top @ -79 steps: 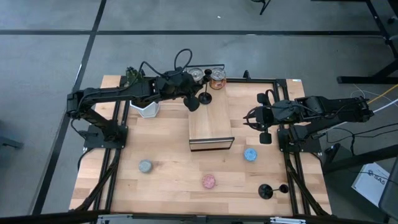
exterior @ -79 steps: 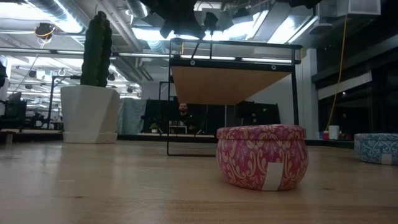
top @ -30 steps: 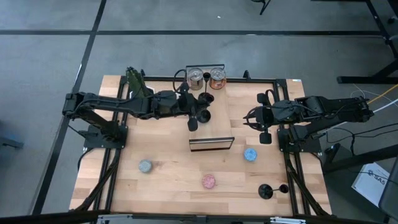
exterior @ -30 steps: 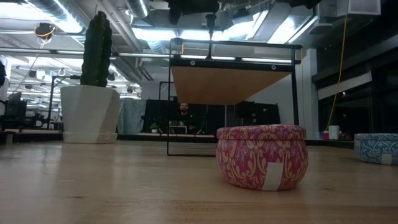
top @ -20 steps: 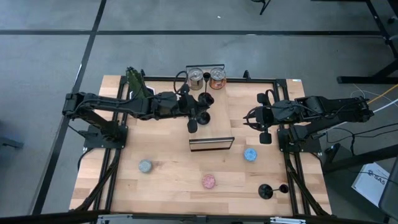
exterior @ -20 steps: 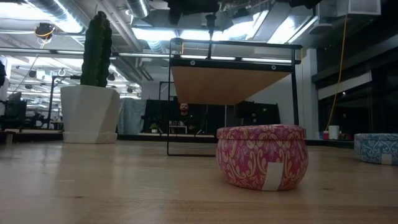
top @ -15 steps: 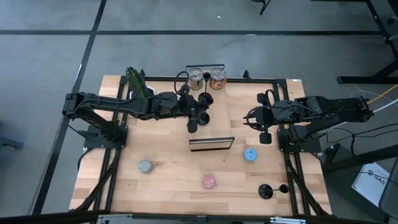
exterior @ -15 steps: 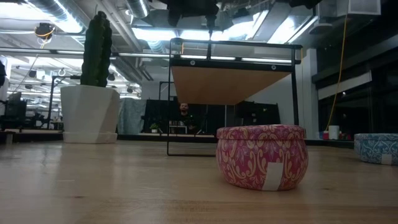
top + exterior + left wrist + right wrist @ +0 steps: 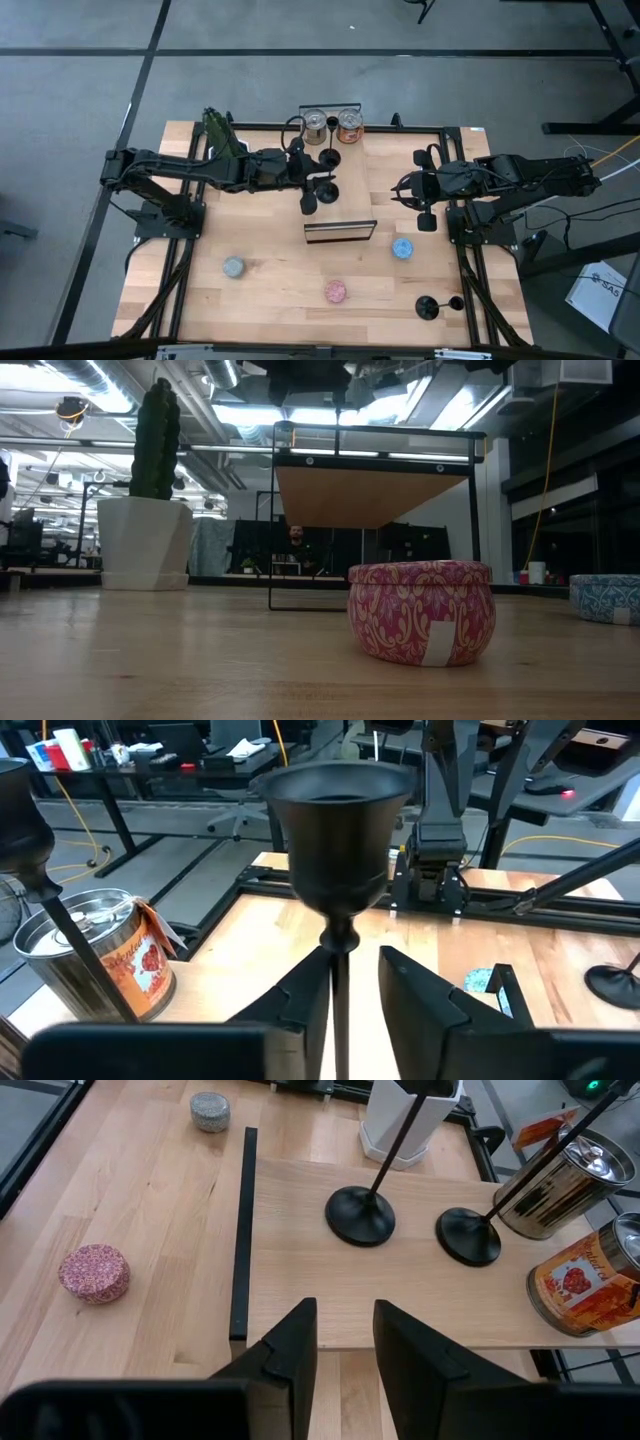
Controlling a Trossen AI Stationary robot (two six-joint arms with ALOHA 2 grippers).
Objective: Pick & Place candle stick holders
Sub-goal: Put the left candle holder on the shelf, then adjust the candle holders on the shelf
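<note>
Fingers of the left gripper have just parted narrowly around the thin stem of the black cup-topped candle stick holder, centre frame on the raised wooden platform, so it looks placed; right gripper waits narrowly open, empty.

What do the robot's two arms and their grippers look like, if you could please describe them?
Both arms are dark, nearly black, built of slim jointed segments on black bases at the table's sides. Black cables loop loosely along each. The left gripper and right gripper each end in two flat, matte black fingers with squared, angular tips. No markings show on them.
</note>
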